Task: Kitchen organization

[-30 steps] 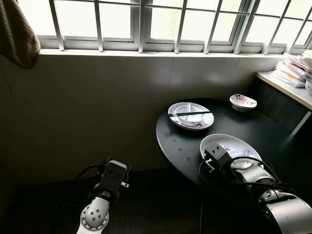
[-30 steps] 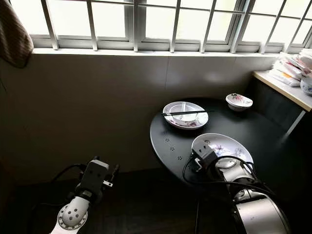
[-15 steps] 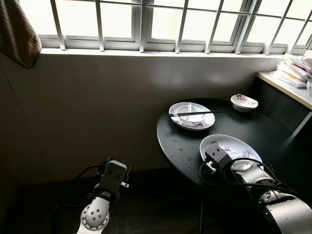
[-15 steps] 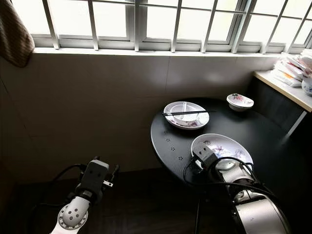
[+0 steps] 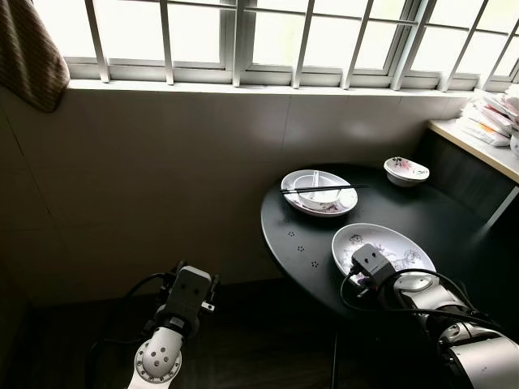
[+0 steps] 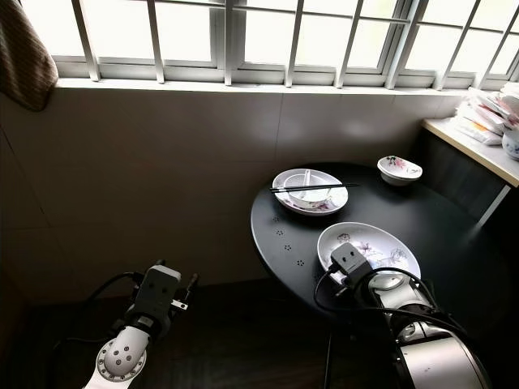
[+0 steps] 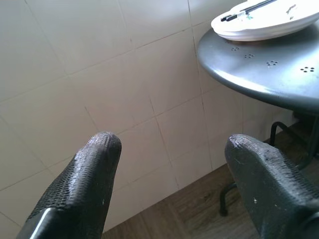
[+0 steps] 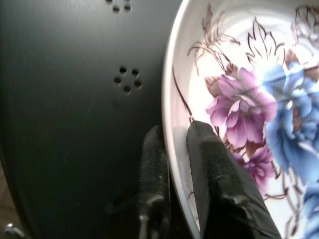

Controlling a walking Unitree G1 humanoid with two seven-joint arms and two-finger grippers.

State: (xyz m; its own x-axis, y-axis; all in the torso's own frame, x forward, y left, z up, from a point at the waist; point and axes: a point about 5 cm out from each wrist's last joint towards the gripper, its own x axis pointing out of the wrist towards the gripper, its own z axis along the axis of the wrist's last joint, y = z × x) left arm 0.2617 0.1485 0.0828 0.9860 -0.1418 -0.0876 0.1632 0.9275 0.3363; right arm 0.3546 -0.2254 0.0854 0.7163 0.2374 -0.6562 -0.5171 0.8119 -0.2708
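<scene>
A large white plate with purple and blue flowers point(image 8: 249, 99) lies at the near edge of the round black table point(image 5: 300, 235). My right gripper point(image 8: 174, 130) is shut on the plate's near rim, one finger inside the rim and one outside. Farther back sits a second white plate point(image 5: 318, 193) holding a small bowl and a spoon, with black chopsticks point(image 5: 323, 189) laid across it. A small flowered bowl point(image 5: 405, 170) stands at the table's far right. My left gripper point(image 7: 169, 144) hangs open low by the tiled wall, left of the table.
A barred window runs along the back wall above the tiles. A counter at the right carries a stack of papers point(image 5: 491, 117). A brown cloth point(image 5: 28, 49) hangs at the upper left. Dark floor lies under the table and around my left arm.
My right wrist has shifted slightly right and toward me at the near plate's rim. The plate and the left arm have stayed about where they were.
</scene>
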